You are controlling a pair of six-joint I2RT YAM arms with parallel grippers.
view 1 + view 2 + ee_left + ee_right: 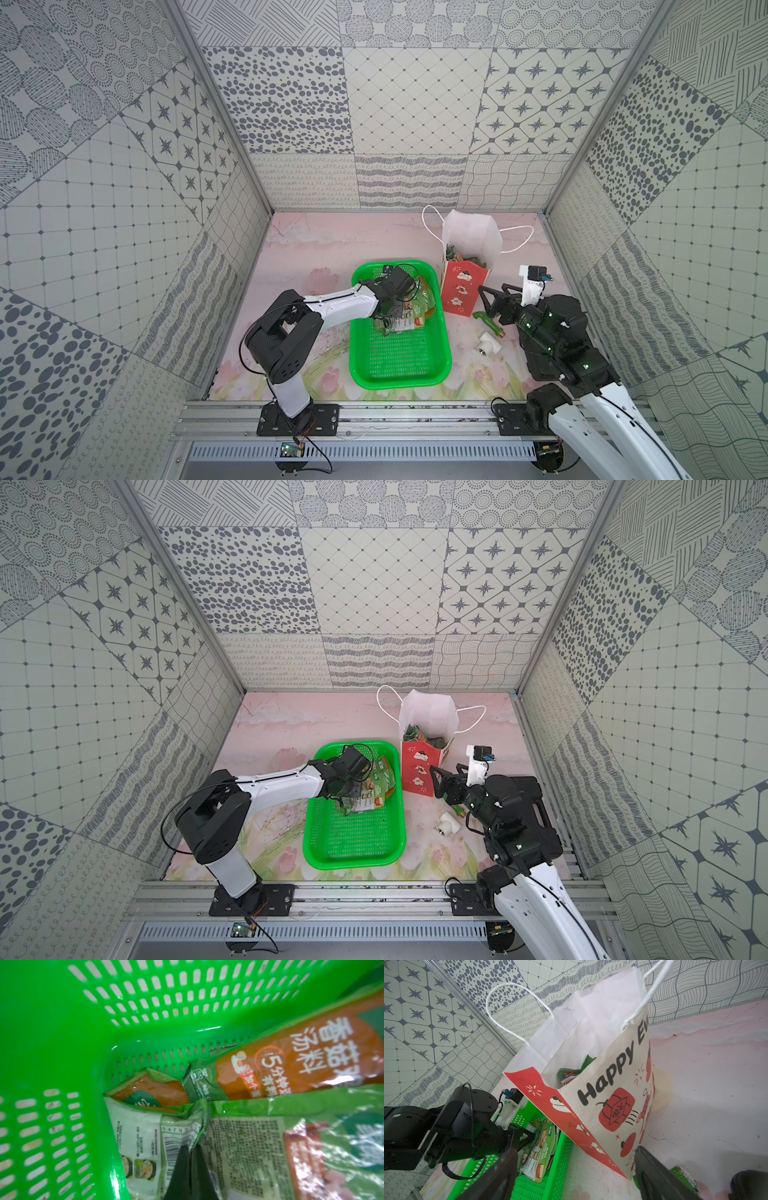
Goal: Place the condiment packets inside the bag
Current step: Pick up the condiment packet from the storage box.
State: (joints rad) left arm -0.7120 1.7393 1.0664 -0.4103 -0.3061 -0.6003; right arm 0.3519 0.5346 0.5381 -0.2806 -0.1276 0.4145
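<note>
My left gripper (192, 1146) is pressed together. Its two dark fingertips (182, 1159) pinch a crumpled fold of one packet (182, 1132), a green and white sachet lying print side up with a barcode and fine text. This pinched packet lies on the other condiment packets (415, 320), which are piled at the far end of the green mesh basket (399, 365), on the side nearest the bag. In the left wrist view, a large orange packet (291, 1059) with white characters leans against the basket wall beyond the pinch. A smaller orange packet (153, 1093) sits in the basket corner just beside it. My right gripper (575, 1150) is spread wide and holds nothing. Its fingers (500, 1174) stand on either side of the near corner of the bag (612, 1084), close to it; contact cannot be determined. The bag stands upright on the table just beside the basket, its red face toward my side of the table and its mouth open. Further packets (569, 1073) lie inside it, visible in both top views as well. A green fitting (488, 322) and a white fitting (487, 343) lie on the table near my right arm.
</note>
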